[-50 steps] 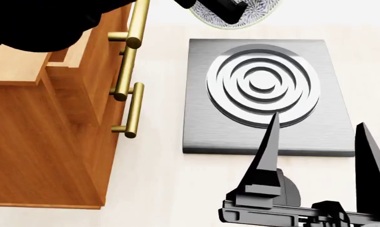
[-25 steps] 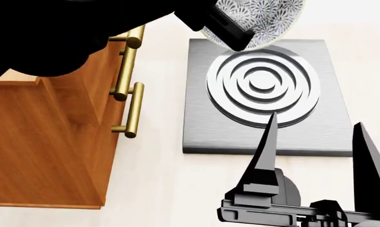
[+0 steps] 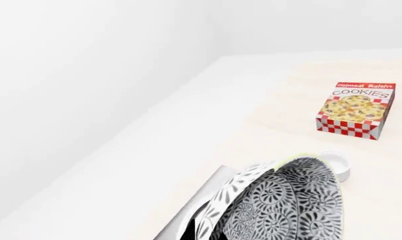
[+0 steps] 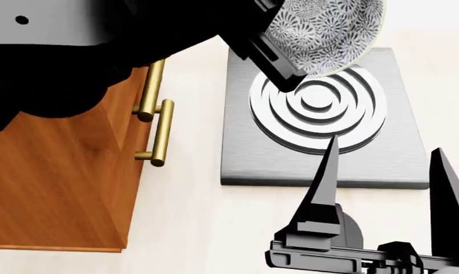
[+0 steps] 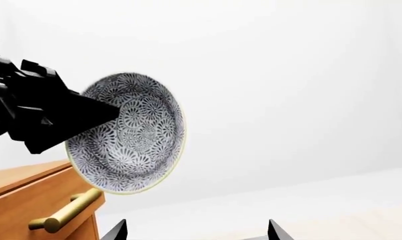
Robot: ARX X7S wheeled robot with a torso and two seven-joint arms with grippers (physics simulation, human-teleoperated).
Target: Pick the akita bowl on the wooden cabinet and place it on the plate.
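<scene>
1. The large orange-brown wooden cabinet point(image 4: 58, 188) with brass bar handles stands at the left of the head view, and nothing of the task rests on the part of its top you can see. The pick looks done.
2. The pale cream surface point(image 4: 191, 228) carries a square grey metal slab with raised concentric rings point(image 4: 321, 154). The round white plate with red rings is not clearly in any view; only a red sliver shows at the edge of the left wrist view, so I cannot confirm it.
3. Your left tool point(image 4: 279, 54) is clamped on the rim of the akita bowl point(image 4: 325, 34), a small deep white bowl with dense dark-grey floral pattern. It hangs in the air, tipped nearly on its side, above the slab's far edge.
4. Your right tool point(image 4: 382, 171) has its fingers spread apart and holds nothing.
5. What is left, in my judgement: carry the bowl to the plate, level it, lower it and release.
</scene>
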